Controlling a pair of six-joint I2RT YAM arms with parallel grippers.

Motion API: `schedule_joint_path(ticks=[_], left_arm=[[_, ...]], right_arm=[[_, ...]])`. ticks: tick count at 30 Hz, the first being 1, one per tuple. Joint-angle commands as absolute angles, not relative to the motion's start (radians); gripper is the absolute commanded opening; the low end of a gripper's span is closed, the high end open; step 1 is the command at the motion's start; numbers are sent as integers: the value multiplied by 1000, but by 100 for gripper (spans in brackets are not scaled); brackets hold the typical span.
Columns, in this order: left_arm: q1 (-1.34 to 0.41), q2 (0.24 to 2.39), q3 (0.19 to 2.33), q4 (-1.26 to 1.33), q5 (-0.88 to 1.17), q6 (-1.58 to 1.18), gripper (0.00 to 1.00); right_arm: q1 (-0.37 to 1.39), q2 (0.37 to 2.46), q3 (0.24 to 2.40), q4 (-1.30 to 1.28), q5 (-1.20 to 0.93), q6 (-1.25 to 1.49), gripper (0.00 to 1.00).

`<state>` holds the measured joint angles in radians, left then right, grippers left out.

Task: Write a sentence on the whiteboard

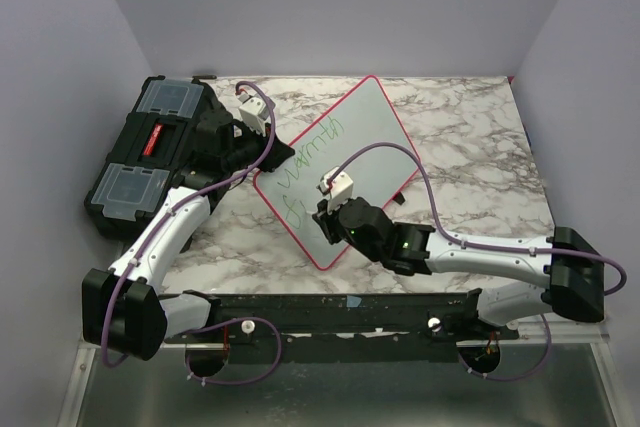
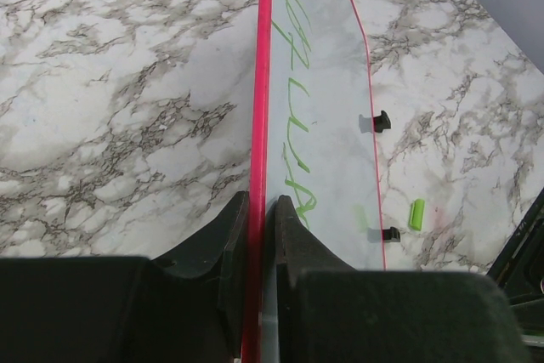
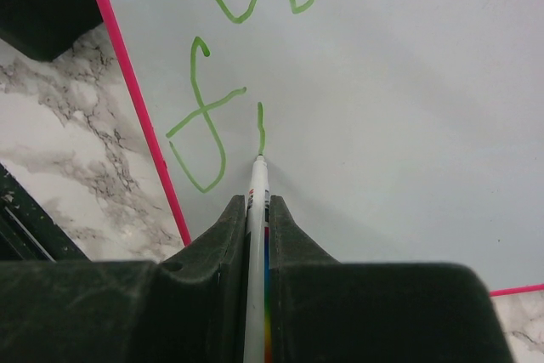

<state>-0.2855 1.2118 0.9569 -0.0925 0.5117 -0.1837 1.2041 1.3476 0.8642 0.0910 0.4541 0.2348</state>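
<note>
Top camera looks down from above and behind both arm bases across the marble table (image 1: 470,137). 2 wrist cameras peer close along their fingers (image 2: 225,244); all 3 views share the whiteboard (image 1: 375,132).

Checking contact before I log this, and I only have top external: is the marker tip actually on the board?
Observer: Yes. The right wrist view shows the marker tip touching the whiteboard, at the foot of a short stroke just after the f of the sentence.
Operator: What is the left arm doing?
Observer: The left wrist view shows the left gripper shut on the board's red rim, one finger on each face.
</note>
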Motion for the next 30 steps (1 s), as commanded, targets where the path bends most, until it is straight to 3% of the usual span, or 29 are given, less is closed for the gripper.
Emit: schedule_joint_path(ticks=[1, 13, 30], left_arm=[[-291, 1192, 951, -81, 480, -117, 0], [-291, 1187, 951, -83, 485, -120, 0], [-291, 1186, 949, -82, 487, -115, 0]], right_arm=[[1201, 1319, 838, 23, 421, 253, 1], [1201, 1279, 904, 77, 412, 235, 1], [1200, 1430, 1047, 131, 509, 218, 1]])
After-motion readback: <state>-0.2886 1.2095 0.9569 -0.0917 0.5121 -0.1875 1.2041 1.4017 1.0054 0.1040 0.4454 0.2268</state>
